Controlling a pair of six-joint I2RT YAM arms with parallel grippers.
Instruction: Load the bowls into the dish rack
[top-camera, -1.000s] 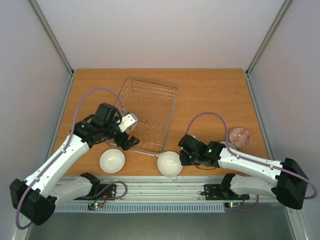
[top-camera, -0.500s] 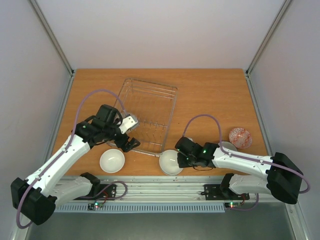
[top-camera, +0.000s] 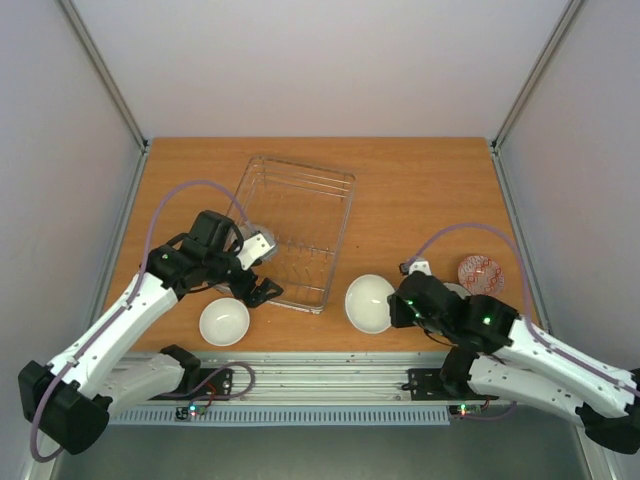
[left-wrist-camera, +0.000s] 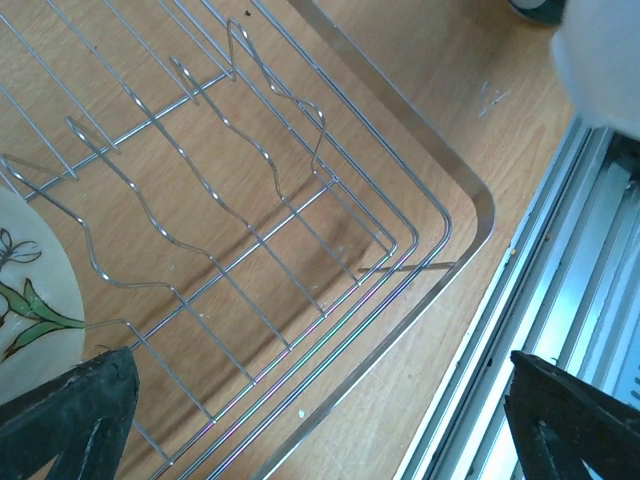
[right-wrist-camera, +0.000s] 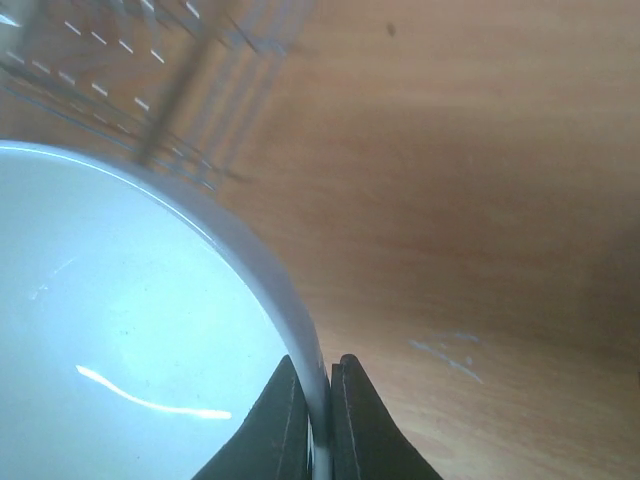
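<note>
Just off the dish rack (top-camera: 345, 215), right gripper (right-wrist-camera: 320, 385) pinches white bowl (top-camera: 368, 302) by its rim — left gripper (top-camera: 260, 287) spread wide

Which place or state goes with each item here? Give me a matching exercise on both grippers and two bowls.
1. right gripper
2. left gripper
3. red-patterned bowl
4. sprig bowl

A. inside the dish rack
B. shut on the white bowl at its rim
C. on the table, far right
D. open, above a corner of the dish rack

Pairs: 1-B, 2-D, 3-C, 4-A
</note>
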